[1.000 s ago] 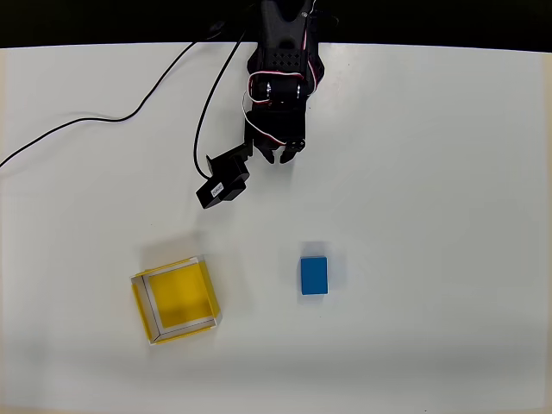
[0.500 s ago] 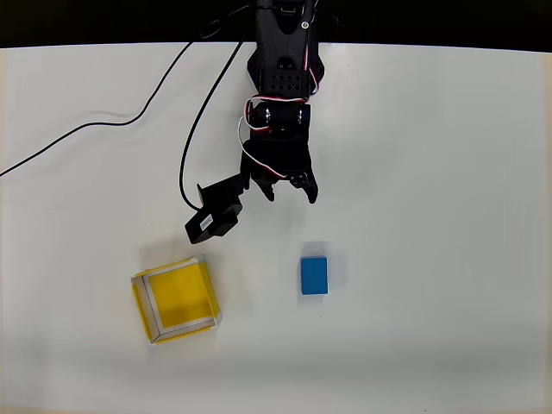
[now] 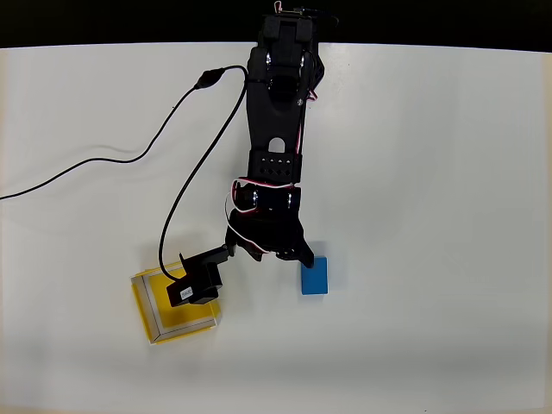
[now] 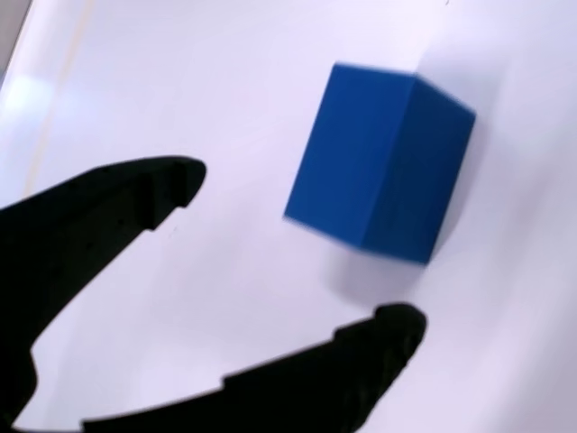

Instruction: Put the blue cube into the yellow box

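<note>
The blue cube [image 3: 315,277] lies on the white table, right of centre in the overhead view; up close in the wrist view the blue cube [image 4: 379,167] sits just beyond my fingertips. My black gripper [image 3: 285,255] hangs open at the cube's upper left edge, nothing between its fingers; in the wrist view the gripper [image 4: 297,248] shows both fingers spread wide. The yellow box [image 3: 153,300] sits to the left, its right part covered by my wrist camera [image 3: 195,287].
A black cable [image 3: 103,164] trails across the table's left half from the arm. The table's dark far edge [image 3: 431,39] runs along the top. White surface extends right of and below the cube.
The arm has stretched forward and down the picture, carrying the opening gripper from mid-table to the cube's upper left edge. The wrist camera now overlaps the box. Cube and box stayed put.
</note>
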